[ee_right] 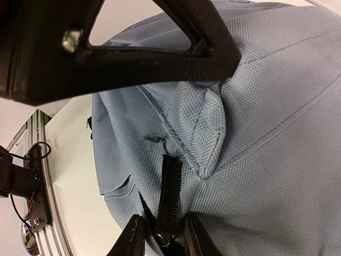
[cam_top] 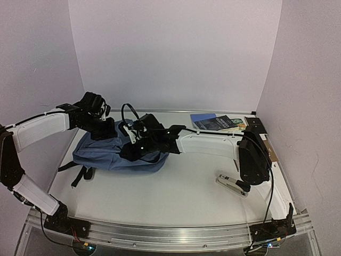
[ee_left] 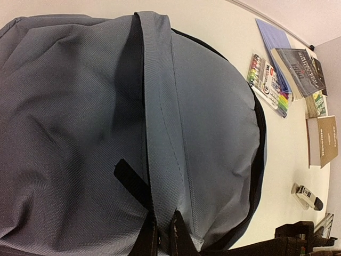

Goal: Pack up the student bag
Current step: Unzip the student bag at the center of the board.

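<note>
Pale lilac walls [cam_top: 176, 53] enclose a white table [cam_top: 186, 197]. On it the student bag [cam_top: 106, 156] is laid flat at about 9 o'clock from the table's middle. Books [cam_top: 218, 124] are stacked at 1 o'clock and a stapler [cam_top: 233, 185] is seen at 4 o'clock.

The left hand [ee_left: 165, 230] is clamped shut on a fold of the bag's blue cloth, at the bag's 12 o'clock end. The right hand [ee_right: 162, 242] is set low over the bag's middle. Its fingers [ee_right: 133, 240] stand narrowly apart on either side of the black zip [ee_right: 169, 186] and its metal pull. Whether the pull is actually pinched cannot be told from the wrist view.

The bag is judged to be soft and limp — slack cloth that would sag, fold and slide on the smooth table if pushed. It looks flat, so it is probably light. Broad panels would offer little purchase and would only bunch up. A firmer hold is expected on the stitched fold, while the zip pull is best taken squarely at its tab. The cloth likely needs to be kept taut from the folded end — otherwise the zip would probably drag the fabric along instead of running.
</note>
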You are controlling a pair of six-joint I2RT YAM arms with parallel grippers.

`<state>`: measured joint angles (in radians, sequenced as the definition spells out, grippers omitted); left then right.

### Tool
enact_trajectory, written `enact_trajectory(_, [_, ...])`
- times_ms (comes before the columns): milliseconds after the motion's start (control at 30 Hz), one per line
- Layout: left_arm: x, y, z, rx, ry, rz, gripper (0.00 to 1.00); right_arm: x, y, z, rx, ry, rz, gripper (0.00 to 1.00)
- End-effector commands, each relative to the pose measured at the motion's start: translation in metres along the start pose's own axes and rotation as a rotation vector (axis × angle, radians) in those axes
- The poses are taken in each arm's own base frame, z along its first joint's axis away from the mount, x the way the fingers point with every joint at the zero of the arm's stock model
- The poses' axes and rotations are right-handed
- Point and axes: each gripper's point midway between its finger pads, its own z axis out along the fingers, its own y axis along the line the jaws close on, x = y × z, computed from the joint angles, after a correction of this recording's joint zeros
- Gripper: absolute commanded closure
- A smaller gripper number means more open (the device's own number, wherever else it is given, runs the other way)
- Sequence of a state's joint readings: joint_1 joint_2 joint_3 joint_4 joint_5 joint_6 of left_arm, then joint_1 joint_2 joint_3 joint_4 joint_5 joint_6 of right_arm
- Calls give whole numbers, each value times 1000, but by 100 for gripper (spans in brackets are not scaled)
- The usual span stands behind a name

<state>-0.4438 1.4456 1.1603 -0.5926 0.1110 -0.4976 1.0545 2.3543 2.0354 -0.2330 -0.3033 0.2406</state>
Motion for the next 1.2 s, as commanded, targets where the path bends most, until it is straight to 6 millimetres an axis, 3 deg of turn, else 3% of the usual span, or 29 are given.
enact_trajectory(0, [-18,-8,-6,26,-77,10,100,-26,4,-17,16,-66,-8,76])
enact_trajectory(33, [-18,-8,-5,28,-74,10,100,-28,5,-19,10,-68,-10,75])
enact_trajectory(167, [-17,-10,-3,39,-68,10,100,-33,8,-19,-23,-73,15,54])
enact_trajectory(567, [-20,-14,-5,56,-74,6,100,-35,-1,-7,-22,-76,49,66])
enact_trajectory(733, [-20,-15,-3,60,-70,7,100,-29,2,-3,-47,-57,48,53])
enact_trajectory(867, [-19,-15,-1,57,-64,7,100,-21,3,2,-60,-35,50,51])
enact_trajectory(967, [-19,-14,0,57,-63,7,100,-16,0,5,-46,-29,46,56])
enact_trajectory(1167, [-19,-13,1,50,-62,8,100,-19,-11,1,15,-42,31,77])
